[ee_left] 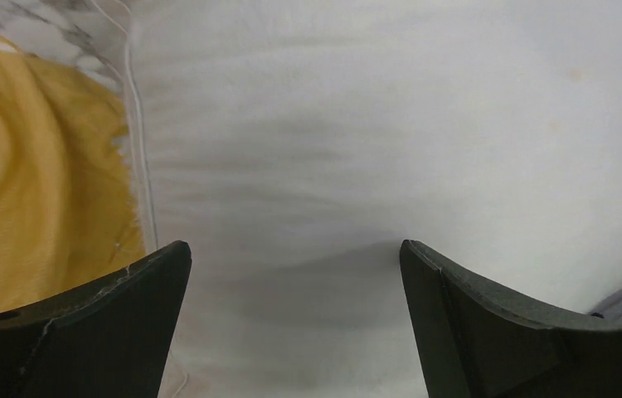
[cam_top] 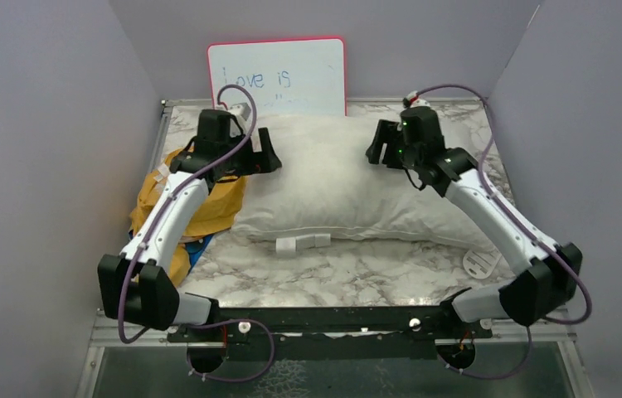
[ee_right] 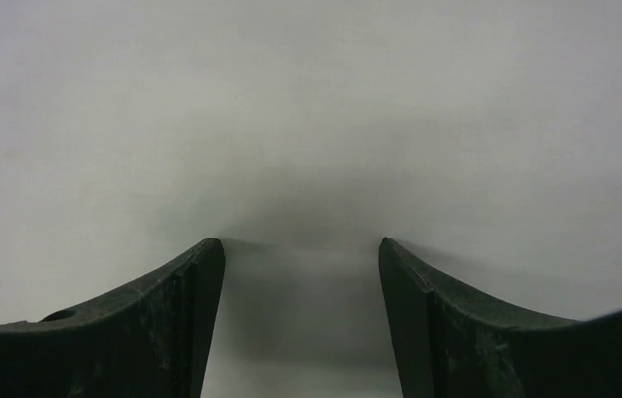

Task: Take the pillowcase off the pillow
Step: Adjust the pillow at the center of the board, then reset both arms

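Pillowcase [cam_top: 212, 206]: crumpled on table [cam_top: 357, 269] left side, against pillow end
Pillow [cam_top: 332, 182]: laid bare across table middle
Left gripper [ee_left: 295, 249]: fingers spread wide, nothing grasped, over pillow's left end
Right gripper [ee_right: 301, 242]: fingers parted, nothing grasped, over pillow
Whiteboard [cam_top: 279, 76]: propped at back

A robot lab cell: plain grey walls [cam_top: 34, 124] box in a marble-patterned desk [cam_top: 357, 269] on three sides. The cabled left arm [cam_top: 167, 215] and right arm [cam_top: 490, 211] are bolted to a black rail [cam_top: 332, 319] at its near edge. A whiteboard [cam_top: 279, 76] leans against the far wall.
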